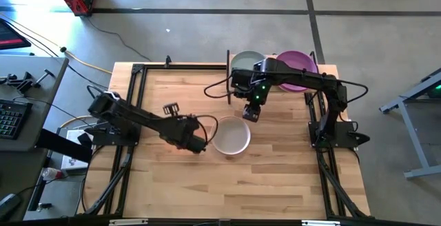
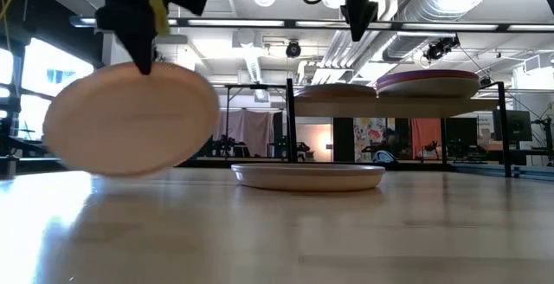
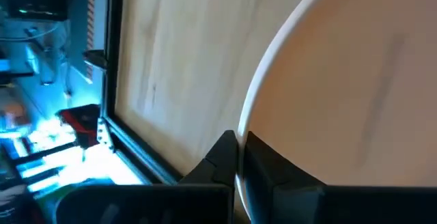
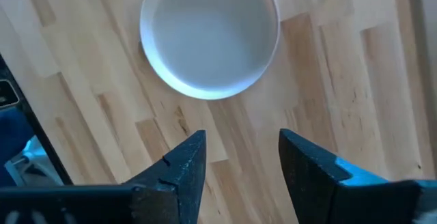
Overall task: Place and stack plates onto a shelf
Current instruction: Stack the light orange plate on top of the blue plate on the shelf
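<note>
My left gripper [image 1: 200, 145] is shut on a pale tan plate [image 2: 130, 121], which it holds in the air over the table's left middle. A white plate [image 1: 231, 136] lies flat on the tabletop just right of it. My right gripper [image 1: 250, 114] hangs open above the table, beyond the white plate [image 4: 210, 36], with nothing between its fingers. The shelf [image 2: 381, 104] stands at the far right on black posts. It carries a sage green plate [image 1: 247, 62] and a purple plate [image 1: 298, 67] side by side. My left gripper pinches the tan plate's rim [image 3: 240, 157] between its two fingers, one finger on each face. The fingers come from above, slanting down [image 2: 143, 59]. The plate hangs below them, tilted steeply and clear of the table.
A black metal frame [image 1: 131, 109] runs along the table's left, right and far sides. Bare wooden tabletop [image 1: 262, 178] lies toward the near edge. Desks, cables and gear stand off the table's left side.
</note>
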Action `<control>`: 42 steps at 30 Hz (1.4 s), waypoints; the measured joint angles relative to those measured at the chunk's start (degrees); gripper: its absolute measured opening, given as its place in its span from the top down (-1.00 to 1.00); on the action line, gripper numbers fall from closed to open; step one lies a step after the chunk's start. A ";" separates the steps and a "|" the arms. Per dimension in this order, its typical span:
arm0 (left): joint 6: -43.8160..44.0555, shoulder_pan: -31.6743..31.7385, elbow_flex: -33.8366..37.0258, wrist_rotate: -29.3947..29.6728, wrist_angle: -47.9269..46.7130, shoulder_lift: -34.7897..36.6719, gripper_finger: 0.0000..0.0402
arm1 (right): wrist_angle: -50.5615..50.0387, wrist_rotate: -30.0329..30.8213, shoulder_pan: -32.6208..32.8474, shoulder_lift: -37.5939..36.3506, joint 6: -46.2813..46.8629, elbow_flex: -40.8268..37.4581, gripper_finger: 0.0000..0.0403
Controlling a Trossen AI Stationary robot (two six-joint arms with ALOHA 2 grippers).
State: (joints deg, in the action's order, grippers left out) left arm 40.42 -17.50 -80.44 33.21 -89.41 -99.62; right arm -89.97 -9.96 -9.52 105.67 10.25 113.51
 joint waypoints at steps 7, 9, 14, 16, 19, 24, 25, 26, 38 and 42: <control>3.11 3.50 -0.84 5.12 -0.62 5.10 1.00 | 0.02 -0.02 2.53 0.00 -0.21 0.00 0.20; 4.17 4.70 -0.88 6.59 -0.66 7.38 1.00 | 0.71 -0.03 3.27 0.00 -0.23 -0.01 0.20; 7.96 7.98 -0.88 10.84 -0.07 13.09 1.00 | 6.56 0.94 4.49 0.00 -0.25 0.00 0.20; 9.42 9.30 -0.88 12.55 0.53 15.07 1.00 | 10.54 1.55 4.53 0.00 -0.27 0.00 0.20; 11.50 11.16 -0.88 15.80 1.86 17.53 1.00 | 16.18 3.64 4.44 0.00 -0.26 0.00 0.20; 11.47 14.05 -0.88 18.52 6.65 19.92 1.00 | 23.61 10.60 4.15 0.00 -0.25 0.00 0.20; 11.08 14.56 -0.88 18.63 7.81 20.14 1.00 | 24.85 12.63 4.09 0.00 -0.25 0.00 0.20; 10.37 15.01 -0.88 18.90 8.93 20.24 1.00 | 26.13 14.87 3.99 0.00 -0.16 0.00 0.20; -1.31 17.62 -0.88 19.76 17.51 20.18 1.00 | 33.36 28.47 2.52 0.00 1.30 0.00 0.20; -4.09 18.03 -0.88 19.78 19.98 20.18 1.00 | 33.77 28.37 2.12 0.00 2.77 0.00 0.20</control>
State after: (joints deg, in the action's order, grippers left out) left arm 36.34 0.54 -81.32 52.99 -69.43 -79.44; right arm -56.21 18.41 -7.40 105.67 13.02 113.51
